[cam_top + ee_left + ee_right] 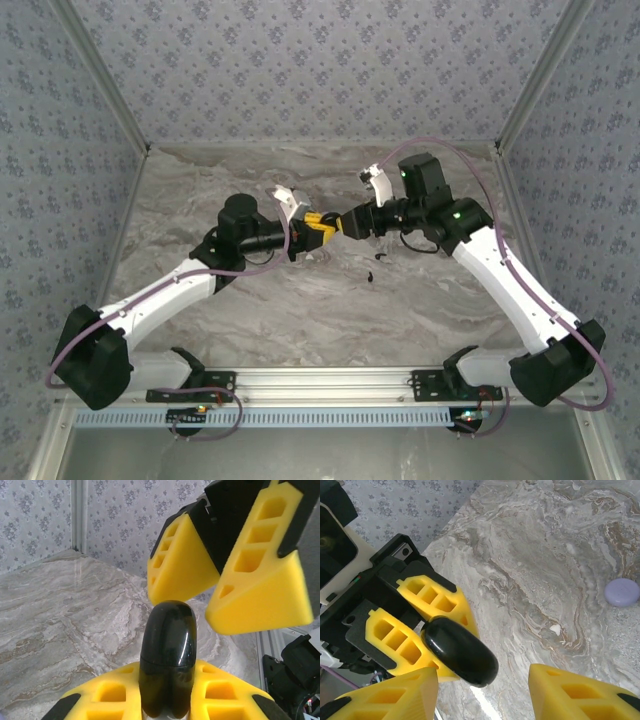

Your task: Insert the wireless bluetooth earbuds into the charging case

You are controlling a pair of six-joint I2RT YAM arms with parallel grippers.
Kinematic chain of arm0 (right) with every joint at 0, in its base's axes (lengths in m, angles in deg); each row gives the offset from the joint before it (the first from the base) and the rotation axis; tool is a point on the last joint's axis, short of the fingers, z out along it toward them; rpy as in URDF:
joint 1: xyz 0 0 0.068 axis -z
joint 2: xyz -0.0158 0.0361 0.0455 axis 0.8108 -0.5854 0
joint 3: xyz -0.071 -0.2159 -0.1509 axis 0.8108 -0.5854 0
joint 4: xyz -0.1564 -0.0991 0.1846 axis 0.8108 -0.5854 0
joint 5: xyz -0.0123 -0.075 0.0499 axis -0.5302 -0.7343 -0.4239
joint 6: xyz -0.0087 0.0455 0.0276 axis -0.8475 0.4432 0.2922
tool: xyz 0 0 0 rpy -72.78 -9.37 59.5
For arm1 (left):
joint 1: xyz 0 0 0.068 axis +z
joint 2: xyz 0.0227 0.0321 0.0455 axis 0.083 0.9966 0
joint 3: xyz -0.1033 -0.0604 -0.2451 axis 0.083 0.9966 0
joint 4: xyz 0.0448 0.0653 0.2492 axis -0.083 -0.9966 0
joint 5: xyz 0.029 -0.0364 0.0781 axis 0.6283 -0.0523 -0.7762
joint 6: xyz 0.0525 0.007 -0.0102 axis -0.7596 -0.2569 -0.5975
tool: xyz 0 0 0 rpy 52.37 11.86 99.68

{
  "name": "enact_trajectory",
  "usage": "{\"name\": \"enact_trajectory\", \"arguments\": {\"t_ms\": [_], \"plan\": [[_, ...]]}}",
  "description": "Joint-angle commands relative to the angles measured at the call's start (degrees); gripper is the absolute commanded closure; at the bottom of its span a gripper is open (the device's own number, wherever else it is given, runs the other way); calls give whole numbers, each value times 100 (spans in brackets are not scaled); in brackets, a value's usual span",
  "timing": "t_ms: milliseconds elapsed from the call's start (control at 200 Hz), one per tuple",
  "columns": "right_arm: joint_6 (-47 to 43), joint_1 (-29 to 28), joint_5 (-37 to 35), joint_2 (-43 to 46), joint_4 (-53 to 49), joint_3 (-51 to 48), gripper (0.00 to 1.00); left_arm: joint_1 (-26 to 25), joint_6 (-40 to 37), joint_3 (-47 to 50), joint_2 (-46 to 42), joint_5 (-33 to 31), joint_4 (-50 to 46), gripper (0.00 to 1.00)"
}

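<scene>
- Marble-patterned bench (545,555), grey and white, enclosed by walls (320,70) papered in a small floral print.
- Both arms reach inward and meet above the middle of the bench.
- Left claw (167,695): yellow fingers pressed against both sides of the black charging case (167,645), pinching it.
- The case is glossy, rounded and closed. It is held clear of the bench, and its free rounded end projects beyond the left fingertips.
- Right claw (482,680): yellow fingers spread apart, nothing between the pads.
- Case relative to the right claw: the free end of the case points into the gap between the spread fingers, at their tips. One fingertip stands just beside the end of the case; contact cannot be confirmed.
- Earbuds (370,275): tiny black pieces lying on the bench, just near of the right claw and slightly to the right of the meeting point, apart from both claws.
- Lilac puck (622,591): round, lying flat on the bench, well apart from the case and both claws.
</scene>
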State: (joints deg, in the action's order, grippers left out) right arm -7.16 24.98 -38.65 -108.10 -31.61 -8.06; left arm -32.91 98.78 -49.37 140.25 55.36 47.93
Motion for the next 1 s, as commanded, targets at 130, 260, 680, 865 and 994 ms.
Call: {"name": "enact_trajectory", "arguments": {"t_ms": [130,260,680,865,994], "plan": [[-49,-25,-289,-125,-146,213,47,-46,-41,-50,-163,462,313,85],[27,-8,-527,-173,-161,244,47,-89,-165,-24,-237,553,318,85],[98,32,-709,-257,-268,332,47,-139,-314,20,-348,507,282,85],[246,105,-1247,-141,-308,317,47,-111,-247,98,-214,32,257,85],[533,358,-1972,-85,-467,212,46,-59,-45,207,-51,13,551,84]]}}
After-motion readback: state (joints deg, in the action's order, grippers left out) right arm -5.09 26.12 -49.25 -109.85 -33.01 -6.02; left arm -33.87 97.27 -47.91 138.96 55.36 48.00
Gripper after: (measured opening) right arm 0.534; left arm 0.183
